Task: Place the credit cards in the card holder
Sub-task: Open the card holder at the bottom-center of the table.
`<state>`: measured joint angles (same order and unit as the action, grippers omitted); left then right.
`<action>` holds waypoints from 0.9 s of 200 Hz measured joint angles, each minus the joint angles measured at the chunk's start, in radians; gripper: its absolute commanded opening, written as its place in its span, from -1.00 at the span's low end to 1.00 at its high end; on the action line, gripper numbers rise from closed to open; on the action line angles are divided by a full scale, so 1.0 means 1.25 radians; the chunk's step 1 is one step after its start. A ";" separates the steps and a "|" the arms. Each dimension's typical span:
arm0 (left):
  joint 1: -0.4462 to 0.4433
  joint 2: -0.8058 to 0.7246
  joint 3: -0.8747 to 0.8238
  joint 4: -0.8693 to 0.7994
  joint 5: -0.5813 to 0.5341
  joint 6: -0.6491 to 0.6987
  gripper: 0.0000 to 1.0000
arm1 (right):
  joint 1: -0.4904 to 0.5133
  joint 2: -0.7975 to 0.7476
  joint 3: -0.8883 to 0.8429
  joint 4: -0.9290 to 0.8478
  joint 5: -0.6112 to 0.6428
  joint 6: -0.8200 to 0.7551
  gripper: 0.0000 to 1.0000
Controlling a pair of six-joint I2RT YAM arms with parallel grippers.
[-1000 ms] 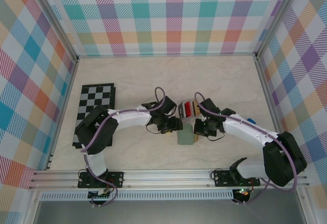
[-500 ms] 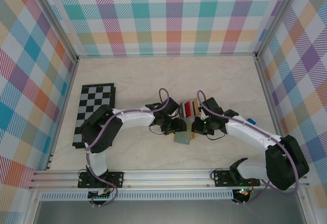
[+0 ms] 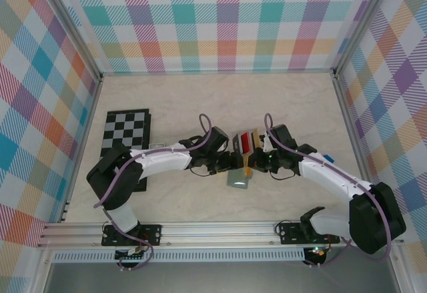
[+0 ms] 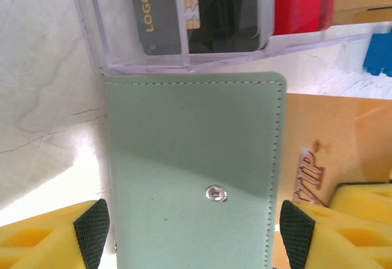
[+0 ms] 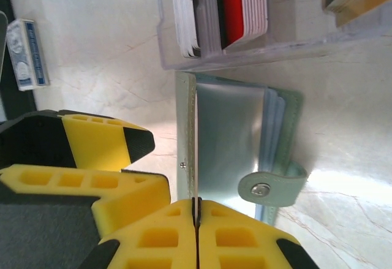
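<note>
Here the card holder (image 4: 193,177) sits between the left claw's (image 4: 195,229) fingers.

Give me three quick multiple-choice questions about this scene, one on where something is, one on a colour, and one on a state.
1. Where does the chessboard lie?
A. left side of the table
B. right side
C. inside the tray

2. What colour is the card holder?
A. black
B. sage green
C. red

3. How is the right gripper?
A. wide open
B. shut on an orange card
C. shut on a red card

Answers:
1 A, it sits left of both arms.
2 B, green with a snap.
3 B, its pads pinch the card's edge.
</note>
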<state>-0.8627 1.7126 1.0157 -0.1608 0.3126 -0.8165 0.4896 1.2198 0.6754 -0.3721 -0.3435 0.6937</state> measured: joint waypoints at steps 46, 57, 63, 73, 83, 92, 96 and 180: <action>0.007 -0.001 -0.036 0.060 0.010 -0.029 0.57 | -0.026 0.000 -0.036 0.080 -0.079 0.028 -0.90; 0.012 -0.001 -0.044 0.074 0.021 -0.038 0.56 | -0.032 0.000 -0.049 0.100 -0.094 0.038 -0.90; 0.015 -0.001 -0.049 0.084 0.028 -0.044 0.56 | -0.037 0.000 -0.058 0.117 -0.106 0.045 -0.90; 0.019 -0.001 -0.053 0.096 0.037 -0.050 0.55 | -0.043 0.001 -0.070 0.138 -0.124 0.056 -0.91; 0.022 -0.001 -0.060 0.117 0.045 -0.063 0.55 | -0.050 0.002 -0.079 0.162 -0.140 0.068 -0.91; 0.024 -0.001 -0.066 0.133 0.051 -0.071 0.57 | -0.054 0.005 -0.084 0.180 -0.149 0.075 -0.92; 0.026 -0.001 -0.070 0.139 0.053 -0.075 0.57 | -0.056 0.006 -0.087 0.186 -0.154 0.081 -0.92; 0.034 -0.002 -0.103 0.215 0.079 -0.113 0.00 | -0.089 0.032 -0.127 0.284 -0.235 0.133 -0.93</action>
<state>-0.8196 1.7107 0.8875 0.1085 0.4110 -0.9577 0.3782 1.2598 0.5171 -0.0174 -0.6373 0.8604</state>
